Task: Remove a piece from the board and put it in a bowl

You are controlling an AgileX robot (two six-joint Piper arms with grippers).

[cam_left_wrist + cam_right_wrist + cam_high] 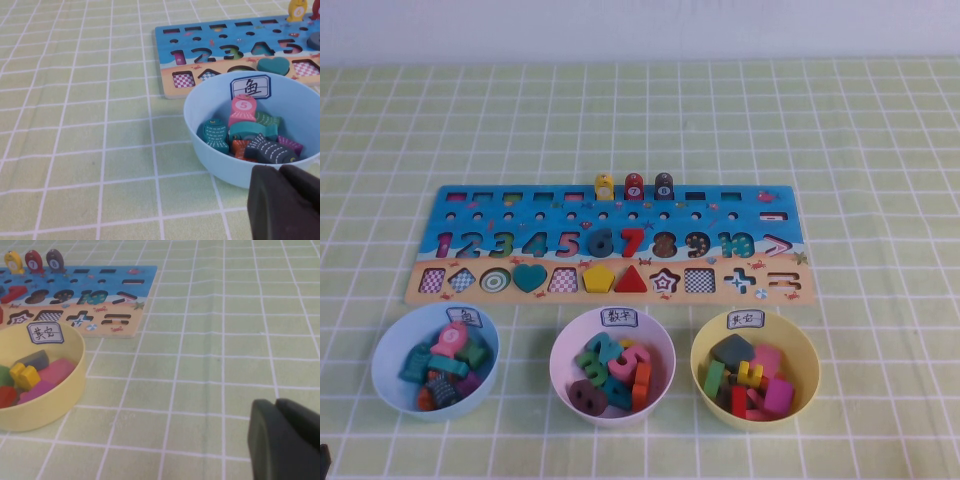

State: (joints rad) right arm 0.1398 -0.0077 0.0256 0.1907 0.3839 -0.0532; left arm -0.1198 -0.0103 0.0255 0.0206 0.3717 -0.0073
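Tools both apparently closed, empty, off-board.

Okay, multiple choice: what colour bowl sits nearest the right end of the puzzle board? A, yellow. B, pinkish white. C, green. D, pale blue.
A: in the high view the yellow bowl sits below the right end of the board; the right gripper is near it, and the left gripper is by the other end.
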